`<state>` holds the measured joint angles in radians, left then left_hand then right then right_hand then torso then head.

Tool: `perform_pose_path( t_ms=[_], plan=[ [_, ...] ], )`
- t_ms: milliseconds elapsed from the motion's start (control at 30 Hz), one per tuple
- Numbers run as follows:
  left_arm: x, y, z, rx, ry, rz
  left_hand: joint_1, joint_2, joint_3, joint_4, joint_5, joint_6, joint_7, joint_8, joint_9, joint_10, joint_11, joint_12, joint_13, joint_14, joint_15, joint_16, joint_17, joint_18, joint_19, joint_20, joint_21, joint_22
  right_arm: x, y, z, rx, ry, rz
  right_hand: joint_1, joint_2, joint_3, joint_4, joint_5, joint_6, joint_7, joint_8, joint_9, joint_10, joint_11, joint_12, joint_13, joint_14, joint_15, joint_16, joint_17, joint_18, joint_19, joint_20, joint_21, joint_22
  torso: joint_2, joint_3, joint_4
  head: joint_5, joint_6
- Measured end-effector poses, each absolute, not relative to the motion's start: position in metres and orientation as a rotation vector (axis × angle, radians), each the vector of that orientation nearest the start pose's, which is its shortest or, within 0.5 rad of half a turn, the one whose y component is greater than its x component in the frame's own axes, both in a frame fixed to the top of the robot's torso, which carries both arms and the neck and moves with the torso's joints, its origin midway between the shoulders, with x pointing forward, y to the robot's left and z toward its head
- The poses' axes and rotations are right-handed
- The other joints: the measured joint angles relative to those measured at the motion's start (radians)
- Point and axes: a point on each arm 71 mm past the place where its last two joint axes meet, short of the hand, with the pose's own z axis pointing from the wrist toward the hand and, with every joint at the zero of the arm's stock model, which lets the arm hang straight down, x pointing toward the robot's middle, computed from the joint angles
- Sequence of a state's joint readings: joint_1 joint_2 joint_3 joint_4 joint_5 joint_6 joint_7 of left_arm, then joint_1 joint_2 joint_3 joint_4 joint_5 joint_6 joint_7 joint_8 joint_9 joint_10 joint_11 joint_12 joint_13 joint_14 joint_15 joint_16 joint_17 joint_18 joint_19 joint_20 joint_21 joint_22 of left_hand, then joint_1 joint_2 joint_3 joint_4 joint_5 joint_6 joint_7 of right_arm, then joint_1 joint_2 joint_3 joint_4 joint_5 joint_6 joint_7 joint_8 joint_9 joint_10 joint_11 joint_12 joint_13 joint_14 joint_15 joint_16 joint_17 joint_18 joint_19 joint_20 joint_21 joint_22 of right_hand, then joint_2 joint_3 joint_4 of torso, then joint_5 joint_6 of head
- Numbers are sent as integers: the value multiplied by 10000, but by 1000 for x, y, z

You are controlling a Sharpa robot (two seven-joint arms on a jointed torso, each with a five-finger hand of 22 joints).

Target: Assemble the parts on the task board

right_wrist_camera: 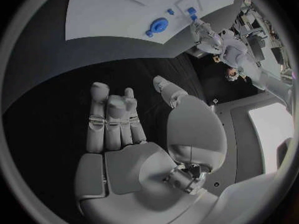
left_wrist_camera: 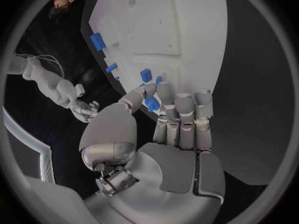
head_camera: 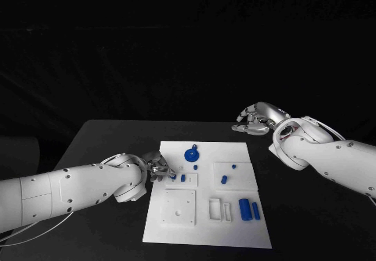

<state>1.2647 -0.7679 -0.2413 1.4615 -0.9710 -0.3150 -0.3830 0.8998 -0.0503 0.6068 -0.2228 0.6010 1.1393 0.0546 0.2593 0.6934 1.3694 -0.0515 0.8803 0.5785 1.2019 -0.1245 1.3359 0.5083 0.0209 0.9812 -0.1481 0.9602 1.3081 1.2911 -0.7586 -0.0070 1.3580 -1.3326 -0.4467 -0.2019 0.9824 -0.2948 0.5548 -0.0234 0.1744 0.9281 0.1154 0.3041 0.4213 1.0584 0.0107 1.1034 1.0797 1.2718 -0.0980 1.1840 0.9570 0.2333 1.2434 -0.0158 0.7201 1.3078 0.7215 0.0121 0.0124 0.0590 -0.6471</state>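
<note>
The black table point(head_camera: 102, 136) carries the white task board point(head_camera: 205, 228) at its middle. The right hand point(head_camera: 257, 120) hovers off the board's far right corner, fingers loosely curled, grasping nothing. The left hand point(head_camera: 159, 167) sits at the board's left edge, fingers point(left_wrist_camera: 167, 95) pinching a small blue part point(left_wrist_camera: 151, 103)

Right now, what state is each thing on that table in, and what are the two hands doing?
Left hand: at the board's left edge, pinching a small blue piece.
Right hand: off the board's far right corner, fingers curled, holding nothing.
White board: lying flat on the table.
Round blue piece: lying on the board's far part.
Two blue cylinders: lying side by side near the board's right edge.
</note>
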Motion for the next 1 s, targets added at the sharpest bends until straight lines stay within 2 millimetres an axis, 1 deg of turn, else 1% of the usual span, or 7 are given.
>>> perform_pose_path(
  t_ms=[400,1000],
  plan=[
    [480,211,-250,-3829,20743,-4885,1,1,-1,-2,-2,-5,-5,13,0,1,-1,0,9,5,-9,0,-1,0,0,0,0,-1,539,-219,-131,1179,14935,5491,0,0,0,0,0,27,-2,0,0,1,0,39,-9,-1,1,-10,-1,0,0,0,0,-1,0,-4,-1,-17,-21],
    [481,213,-251,-3754,20875,-4779,2,2,11,9,40,-20,-21,14,0,5,2,0,16,0,-15,40,-3,0,-1,1,38,-4,539,-219,-131,1182,14937,5489,0,0,0,0,0,26,-7,0,0,1,0,39,-18,-5,5,-10,6,0,0,0,0,-3,-1,1,2,-9,-36]
  ],
)
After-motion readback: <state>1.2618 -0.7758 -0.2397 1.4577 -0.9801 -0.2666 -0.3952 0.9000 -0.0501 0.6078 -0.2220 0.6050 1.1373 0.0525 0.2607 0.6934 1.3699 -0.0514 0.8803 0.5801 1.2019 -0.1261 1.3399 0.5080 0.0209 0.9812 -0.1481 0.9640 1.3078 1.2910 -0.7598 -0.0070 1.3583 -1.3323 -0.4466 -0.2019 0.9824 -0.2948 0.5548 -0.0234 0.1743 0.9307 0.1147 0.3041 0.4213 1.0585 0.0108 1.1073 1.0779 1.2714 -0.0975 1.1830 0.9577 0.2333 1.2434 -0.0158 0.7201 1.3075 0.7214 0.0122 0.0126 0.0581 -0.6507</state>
